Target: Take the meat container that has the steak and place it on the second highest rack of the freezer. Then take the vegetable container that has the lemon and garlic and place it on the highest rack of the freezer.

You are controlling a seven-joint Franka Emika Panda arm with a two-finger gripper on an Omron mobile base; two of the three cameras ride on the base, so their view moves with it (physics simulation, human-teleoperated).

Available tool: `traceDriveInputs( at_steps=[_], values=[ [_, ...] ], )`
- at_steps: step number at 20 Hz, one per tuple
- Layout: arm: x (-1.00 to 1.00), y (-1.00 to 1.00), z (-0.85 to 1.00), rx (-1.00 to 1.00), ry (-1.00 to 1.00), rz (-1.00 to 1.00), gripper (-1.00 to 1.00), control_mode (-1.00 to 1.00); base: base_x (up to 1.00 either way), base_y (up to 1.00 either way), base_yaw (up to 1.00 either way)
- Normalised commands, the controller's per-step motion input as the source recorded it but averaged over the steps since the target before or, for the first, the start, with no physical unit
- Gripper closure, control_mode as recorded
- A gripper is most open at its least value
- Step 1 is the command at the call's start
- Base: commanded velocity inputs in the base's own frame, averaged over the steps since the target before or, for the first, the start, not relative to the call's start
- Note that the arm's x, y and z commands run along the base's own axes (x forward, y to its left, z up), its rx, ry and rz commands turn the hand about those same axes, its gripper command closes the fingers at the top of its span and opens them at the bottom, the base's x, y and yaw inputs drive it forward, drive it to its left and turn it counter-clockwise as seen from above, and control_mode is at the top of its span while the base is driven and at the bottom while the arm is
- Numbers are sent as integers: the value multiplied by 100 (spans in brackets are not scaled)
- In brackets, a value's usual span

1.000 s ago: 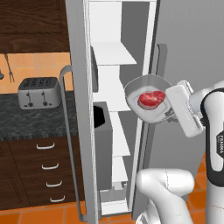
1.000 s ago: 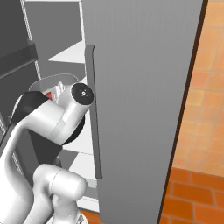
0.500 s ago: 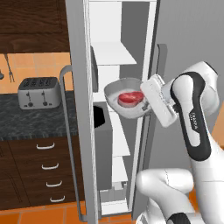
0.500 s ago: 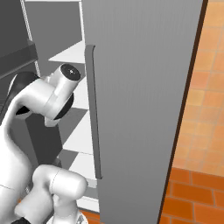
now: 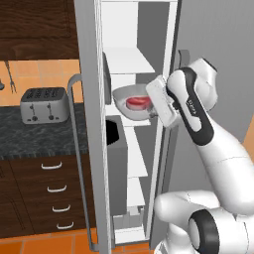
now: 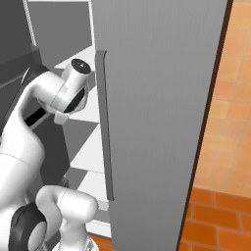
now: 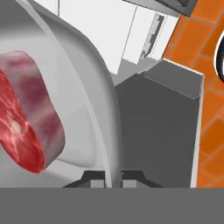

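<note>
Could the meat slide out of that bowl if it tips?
Maybe. The steak lies loose on the smooth bowl, so a tilt could slide it. The end effector pinches only the rim, so the bowl might sag.

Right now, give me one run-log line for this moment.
gripper: shut on bowl rim | steak: in bowl | bowl: inside open freezer, above a shelf | placed: not yet

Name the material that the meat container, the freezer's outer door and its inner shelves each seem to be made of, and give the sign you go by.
Meat container: probably smooth plastic or glazed ceramic, a pale grey bowl with a soft sheen and a thin rim.
Freezer door: likely brushed metal, flat matte grey with a matching bar handle.
Shelves: probably white plastic, plain, solid and unmarked.
</note>
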Motion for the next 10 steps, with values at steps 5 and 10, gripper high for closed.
traceDriveInputs(
  at_steps=[5,10],
  values=[
    [74,47,-11,-2,1,-21,100,-100,0,0,0],
    [68,1,-17,0,16,-22,100,-100,0,0,0]
  ],
)
